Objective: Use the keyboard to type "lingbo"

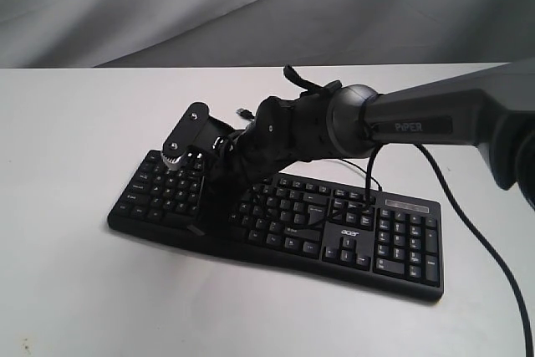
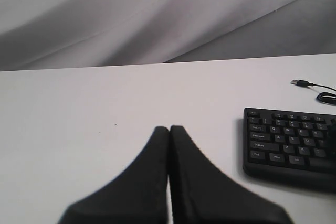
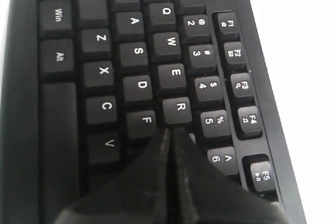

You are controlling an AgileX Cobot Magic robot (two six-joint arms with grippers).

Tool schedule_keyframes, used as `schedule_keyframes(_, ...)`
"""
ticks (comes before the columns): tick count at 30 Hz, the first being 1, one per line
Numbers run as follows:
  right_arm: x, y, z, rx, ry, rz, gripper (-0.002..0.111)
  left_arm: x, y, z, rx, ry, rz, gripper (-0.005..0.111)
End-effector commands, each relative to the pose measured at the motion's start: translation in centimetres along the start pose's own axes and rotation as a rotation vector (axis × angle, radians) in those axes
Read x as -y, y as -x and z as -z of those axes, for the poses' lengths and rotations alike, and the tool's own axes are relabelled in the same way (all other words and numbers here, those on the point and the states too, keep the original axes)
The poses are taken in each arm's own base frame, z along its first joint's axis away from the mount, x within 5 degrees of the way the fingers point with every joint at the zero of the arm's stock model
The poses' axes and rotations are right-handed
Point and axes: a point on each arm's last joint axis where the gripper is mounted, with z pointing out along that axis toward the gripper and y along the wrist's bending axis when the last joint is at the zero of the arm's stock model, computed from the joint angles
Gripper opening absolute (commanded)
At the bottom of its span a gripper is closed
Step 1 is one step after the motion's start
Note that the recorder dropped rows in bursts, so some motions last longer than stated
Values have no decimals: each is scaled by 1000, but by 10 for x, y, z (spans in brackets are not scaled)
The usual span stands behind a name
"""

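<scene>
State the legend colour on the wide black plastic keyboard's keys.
White legends on the keyboard; clearest in the right wrist view.

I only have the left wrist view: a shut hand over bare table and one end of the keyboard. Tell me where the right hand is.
Observer: The right hand is shut, its tips pointing at the gap between the F key and the R key of the keyboard.
Operator: Describe how its arm comes in.
Observer: In the exterior view the right arm reaches in from that view's right side, crossing above the keyboard's middle keys.
Operator: Report the number pad.
Observer: The number pad is uncovered at the keyboard's right end in that view, beside the acer logo.
</scene>
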Motion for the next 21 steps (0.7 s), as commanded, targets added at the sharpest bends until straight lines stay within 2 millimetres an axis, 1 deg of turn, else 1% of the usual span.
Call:
schedule_keyframes(1, 3, 1, 1, 9, -11, 3, 0, 0, -1, 0, 8, -1, 6, 0)
schedule_keyframes(7, 2, 1, -1, 8, -8, 1, 0, 0, -1, 0, 8, -1, 6, 0)
schedule_keyframes(12, 1, -3, -6, -7, 3, -3, 0, 0, -1, 0, 8, -1, 6, 0)
schedule_keyframes(17, 1, 7, 12, 9, 13, 11, 0, 0, -1, 0, 8, -1, 6, 0)
schedule_keyframes(19, 1, 9, 17, 8, 23, 13, 0, 0, -1, 0, 8, -1, 6, 0)
schedule_keyframes(21, -1, 9, 17, 0, 35, 12, 0, 0, -1, 0, 8, -1, 6, 0)
